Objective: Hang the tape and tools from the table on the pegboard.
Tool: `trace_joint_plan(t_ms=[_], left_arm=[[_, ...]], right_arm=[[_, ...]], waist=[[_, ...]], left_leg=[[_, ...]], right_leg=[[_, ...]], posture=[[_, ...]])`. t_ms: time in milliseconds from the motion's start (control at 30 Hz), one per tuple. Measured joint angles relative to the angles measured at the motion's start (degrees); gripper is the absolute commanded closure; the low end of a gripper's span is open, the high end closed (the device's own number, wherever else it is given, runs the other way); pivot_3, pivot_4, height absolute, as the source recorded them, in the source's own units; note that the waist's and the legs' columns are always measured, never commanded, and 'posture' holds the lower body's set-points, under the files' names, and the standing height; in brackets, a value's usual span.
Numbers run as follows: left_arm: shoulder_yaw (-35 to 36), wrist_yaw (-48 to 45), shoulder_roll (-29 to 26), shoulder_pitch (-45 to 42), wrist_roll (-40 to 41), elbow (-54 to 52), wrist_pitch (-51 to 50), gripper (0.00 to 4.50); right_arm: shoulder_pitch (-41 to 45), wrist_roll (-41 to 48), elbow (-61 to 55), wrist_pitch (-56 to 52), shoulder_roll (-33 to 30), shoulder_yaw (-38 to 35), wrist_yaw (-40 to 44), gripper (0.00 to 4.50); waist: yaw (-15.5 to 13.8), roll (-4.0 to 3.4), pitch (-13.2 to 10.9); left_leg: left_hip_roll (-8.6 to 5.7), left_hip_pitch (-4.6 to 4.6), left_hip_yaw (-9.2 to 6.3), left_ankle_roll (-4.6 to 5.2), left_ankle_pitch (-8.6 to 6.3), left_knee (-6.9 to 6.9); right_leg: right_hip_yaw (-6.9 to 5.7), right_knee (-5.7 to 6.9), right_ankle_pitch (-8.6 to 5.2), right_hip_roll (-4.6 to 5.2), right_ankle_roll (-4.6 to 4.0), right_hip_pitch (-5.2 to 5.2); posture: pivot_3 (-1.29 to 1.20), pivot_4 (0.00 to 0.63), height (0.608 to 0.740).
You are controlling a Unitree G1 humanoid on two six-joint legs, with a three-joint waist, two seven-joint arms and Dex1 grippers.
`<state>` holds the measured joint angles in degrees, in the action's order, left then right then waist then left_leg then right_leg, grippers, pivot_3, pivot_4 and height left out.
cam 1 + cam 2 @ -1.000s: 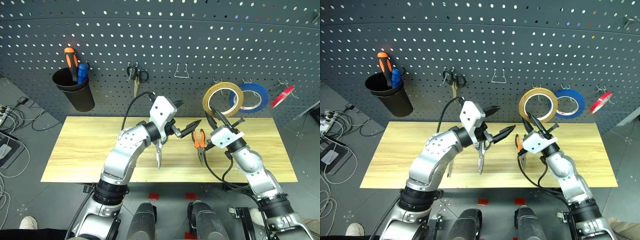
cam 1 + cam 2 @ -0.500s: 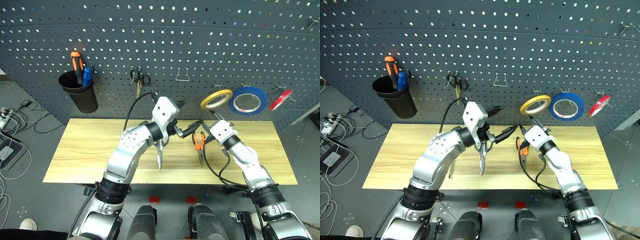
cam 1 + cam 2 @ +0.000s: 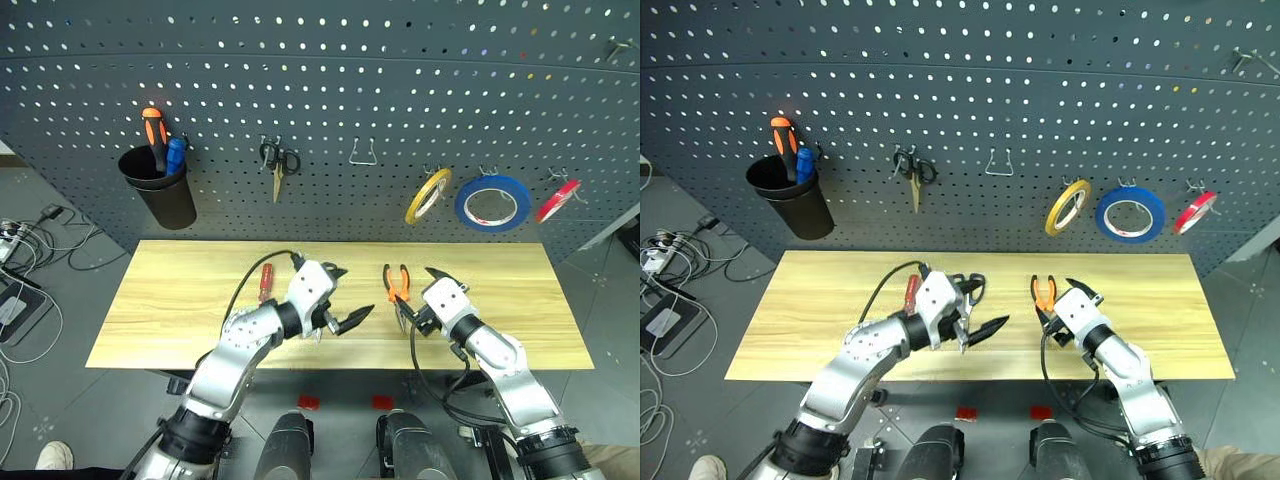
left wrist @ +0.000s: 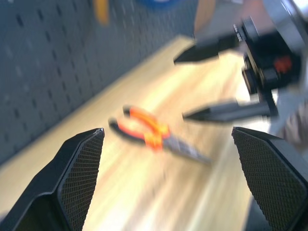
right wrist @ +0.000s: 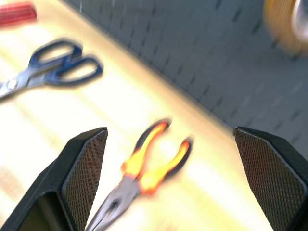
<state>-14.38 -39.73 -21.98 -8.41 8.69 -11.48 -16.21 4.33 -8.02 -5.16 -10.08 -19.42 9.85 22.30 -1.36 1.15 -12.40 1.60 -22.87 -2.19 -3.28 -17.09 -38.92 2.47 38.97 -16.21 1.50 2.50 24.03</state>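
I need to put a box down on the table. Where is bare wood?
The table is bare from its left edge to the red-handled screwdriver, and right of the right hand. The middle is crowded: scissors, pliers, left hand.

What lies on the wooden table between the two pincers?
In the left wrist view, the orange-and-black-handled pliers lie on the light wooden table between the left pincer and the right pincer.

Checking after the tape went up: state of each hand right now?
Left hand: open, holding nothing, low over the table.
Right hand: open, holding nothing, beside the pliers.
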Motion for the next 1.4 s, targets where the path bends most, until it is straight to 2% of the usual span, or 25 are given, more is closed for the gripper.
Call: trace_joint_plan(t_ms=[133,267,400,933,1233,1333,1400], left_arm=[[0.21,-1.16,-2.91,2.86,-1.03,1.17,3.15,0.00],[1.01,-1.57,-3.50,2.89,-1.04,1.41,4.21,0.00],[1.45,-1.58,-3.74,1.49,-1.00,1.59,4.18,0.00],[3.73,1.54,-3.53,2.52,-1.19,2.56,3.87,0.00],[3.90,2.77,-3.53,3.30,-1.16,0.50,2.75,0.00],[3.98,2.85,-3.54,3.29,-1.13,0.50,2.66,0.00],[4.18,2.86,-3.54,3.28,-1.13,0.50,2.66,0.00]], right_arm=[[2.29,0.48,-2.61,-15.36,5.19,0.62,-0.88,0.04],[8.57,2.53,-2.20,-28.68,11.42,-2.57,-5.03,0.04],[14.42,3.47,1.78,-34.95,13.50,-5.93,-8.06,0.04],[24.01,4.73,17.05,-36.45,14.60,-6.29,-11.59,0.04],[28.62,4.71,23.55,-33.10,14.95,-6.27,-12.55,0.04],[28.75,4.68,23.83,-32.60,14.30,-6.22,-12.24,0.67],[28.69,4.68,23.78,-32.48,13.51,-5.91,-11.79,1.31]], waist=[[0.04,-0.11,-0.22],[0.06,-0.23,-0.52],[0.11,-0.29,-1.51],[1.06,-0.35,-5.61],[0.95,-0.38,-6.15],[0.95,-0.38,-6.29],[0.95,-0.37,-6.35]], left_leg=[[-0.01,0.01,-0.14,0.12,-0.07,-0.02],[-0.01,0.01,-0.20,0.14,-0.08,-0.03],[-0.04,0.02,-0.23,0.15,-0.08,-0.03],[0.03,-0.04,-0.42,0.18,-0.10,0.00],[0.04,-0.05,-0.46,0.18,-0.10,0.03],[0.04,-0.05,-0.46,0.18,-0.10,0.03],[0.04,-0.05,-0.46,0.18,-0.10,0.03]], right_leg=[[0.00,0.00,-0.01,-0.01,-0.01,-0.01],[-0.01,0.00,-0.01,-0.01,-0.01,-0.01],[-0.02,0.03,0.00,-0.01,-0.01,-0.02],[-0.03,0.11,-0.01,-0.08,-0.02,0.10],[-0.05,0.08,-0.01,-0.09,-0.02,0.11],[-0.05,0.08,-0.01,-0.09,-0.02,0.11],[-0.05,0.07,-0.01,-0.08,-0.02,0.11]], posture=[[0.09,0.282,0.740],[0.10,0.305,0.740],[0.11,0.328,0.740],[0.17,0.388,0.740],[0.18,0.394,0.740],[0.18,0.391,0.740],[0.18,0.385,0.740]])
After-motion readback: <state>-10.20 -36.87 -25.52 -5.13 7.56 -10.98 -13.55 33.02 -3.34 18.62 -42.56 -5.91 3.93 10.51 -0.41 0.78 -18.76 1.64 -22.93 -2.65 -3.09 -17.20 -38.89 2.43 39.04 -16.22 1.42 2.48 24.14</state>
